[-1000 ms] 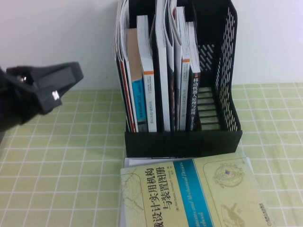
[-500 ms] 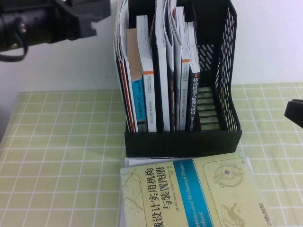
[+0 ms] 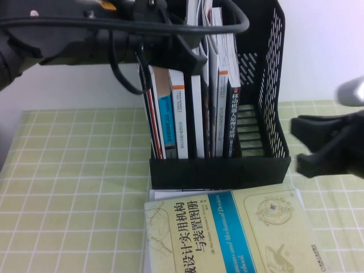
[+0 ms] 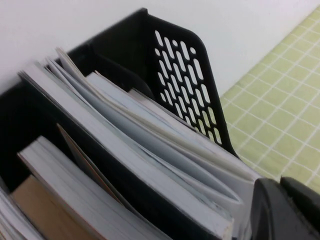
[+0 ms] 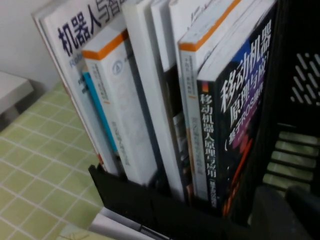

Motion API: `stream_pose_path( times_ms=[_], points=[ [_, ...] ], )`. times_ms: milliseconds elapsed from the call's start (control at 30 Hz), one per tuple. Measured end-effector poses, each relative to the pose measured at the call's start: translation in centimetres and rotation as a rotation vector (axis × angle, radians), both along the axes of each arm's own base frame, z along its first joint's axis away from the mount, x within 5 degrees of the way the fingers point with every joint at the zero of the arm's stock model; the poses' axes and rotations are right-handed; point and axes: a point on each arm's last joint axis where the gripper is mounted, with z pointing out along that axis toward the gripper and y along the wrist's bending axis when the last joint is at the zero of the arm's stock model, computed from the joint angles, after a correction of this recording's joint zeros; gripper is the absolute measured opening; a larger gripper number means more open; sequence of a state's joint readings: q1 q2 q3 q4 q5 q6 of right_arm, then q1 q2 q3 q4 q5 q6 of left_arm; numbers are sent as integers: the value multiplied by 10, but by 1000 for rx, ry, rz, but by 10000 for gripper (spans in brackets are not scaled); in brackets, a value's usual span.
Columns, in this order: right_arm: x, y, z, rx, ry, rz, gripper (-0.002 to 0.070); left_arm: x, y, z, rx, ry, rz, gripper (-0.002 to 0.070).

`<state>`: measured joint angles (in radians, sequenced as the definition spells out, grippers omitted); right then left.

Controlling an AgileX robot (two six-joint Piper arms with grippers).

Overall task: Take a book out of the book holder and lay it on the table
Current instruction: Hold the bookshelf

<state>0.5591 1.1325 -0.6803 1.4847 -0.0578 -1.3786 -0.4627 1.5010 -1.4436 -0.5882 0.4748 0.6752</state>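
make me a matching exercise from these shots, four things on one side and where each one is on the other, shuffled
Things:
1. left pincer
2. right pincer
3. black book
4. yellow-green book

Places:
A. lying flat on the table in front of the book holder
B. upright in the holder, beside its empty right compartment
C. above the tops of the upright books
D. right of the holder, over the table

Pairs: 1-C, 2-D, 3-B, 4-A

High view looks down from the robot's side at the counter [image 3: 68, 187]. Left wrist view peers close over the book holder [image 4: 185, 65] from above. Right wrist view sits low, near its front; all three share the holder.
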Motion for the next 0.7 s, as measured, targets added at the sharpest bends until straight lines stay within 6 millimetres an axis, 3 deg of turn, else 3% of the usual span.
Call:
stream_pose_path(
  times_ms=[133, 400, 700],
  points=[
    [20, 21, -10, -48, 37, 27, 124, 7, -2, 0, -4, -14, 13, -3],
    [67, 53, -15, -44, 73, 14, 363, 20, -8, -23, 74, 34, -3, -3],
    [96, 67, -21, -86, 55, -32, 394, 20, -8, -23, 92, 31, -6, -3]
  ],
)
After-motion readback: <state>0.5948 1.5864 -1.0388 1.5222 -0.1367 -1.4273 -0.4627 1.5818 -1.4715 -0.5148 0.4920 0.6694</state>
